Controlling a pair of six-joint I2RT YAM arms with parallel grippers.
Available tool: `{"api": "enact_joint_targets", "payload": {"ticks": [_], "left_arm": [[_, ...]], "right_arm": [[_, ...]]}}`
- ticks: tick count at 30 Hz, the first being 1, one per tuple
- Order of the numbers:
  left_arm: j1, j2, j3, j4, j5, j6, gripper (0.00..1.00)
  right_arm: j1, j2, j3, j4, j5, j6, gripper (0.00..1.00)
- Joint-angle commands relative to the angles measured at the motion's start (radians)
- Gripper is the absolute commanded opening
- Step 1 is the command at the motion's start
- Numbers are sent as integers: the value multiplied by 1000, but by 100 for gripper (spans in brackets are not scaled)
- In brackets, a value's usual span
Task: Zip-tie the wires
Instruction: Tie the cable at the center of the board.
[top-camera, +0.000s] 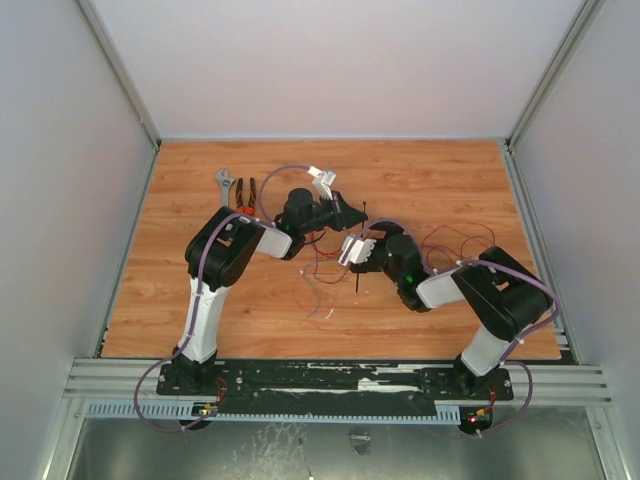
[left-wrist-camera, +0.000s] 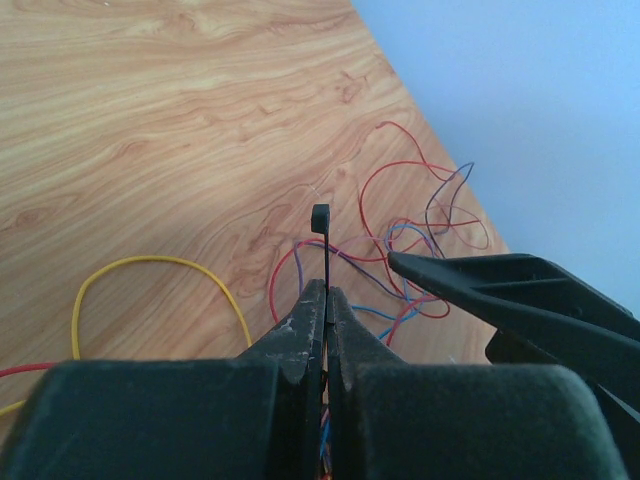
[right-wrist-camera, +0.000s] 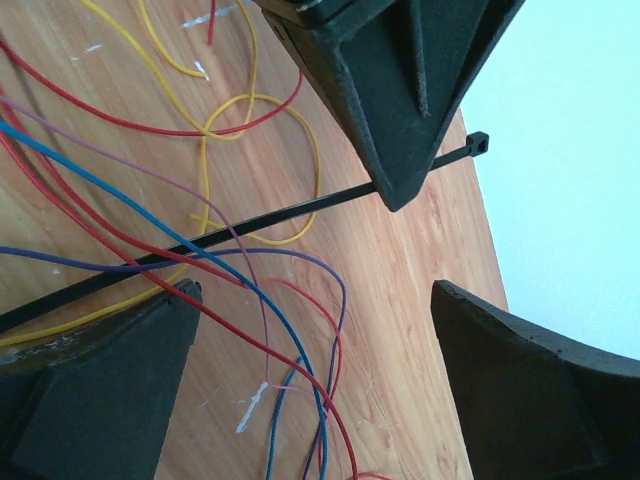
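Your left gripper (left-wrist-camera: 325, 300) is clamped tight on the zip tie (left-wrist-camera: 322, 250) just below its head, which stands clear above the fingertips, so that end is secure. The strip sits over the middle of the desk (top-camera: 200, 300), a little toward the far edge, its tail running down toward the near edge across the wires (right-wrist-camera: 230, 252), which sprawl from the middle toward the right edge. Your right gripper (right-wrist-camera: 315, 300) is spread wide, both fingertips short of the strip and touching nothing. By my reading, the job now is to catch the tail: bring the right jaws down on the strip alone, away from the head, and check that no red or blue strand gets pinched with it. The left arm reaches in from the near edge, left of the middle, elbow raised, wrist turned toward the right; the right arm folds in from the near edge, on the right, its gripper just beside the left one
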Motion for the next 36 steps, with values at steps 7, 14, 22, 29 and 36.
{"api": "enact_joint_targets", "payload": {"ticks": [7, 14, 22, 29, 36], "left_arm": [[3, 13, 19, 14, -9, 4, 0], [3, 17, 27, 11, -9, 1, 0], [3, 14, 30, 3, -9, 6, 0], [3, 11, 26, 5, -8, 4, 0], [2, 2, 18, 7, -5, 5, 0]], "right_arm": [[30, -252, -31, -293, -57, 46, 99], [103, -340, -41, -466, -92, 113, 99], [158, -244, -35, -435, -108, 140, 99], [166, -176, -19, -379, -82, 137, 99], [137, -103, -3, -325, -4, 80, 99]]}}
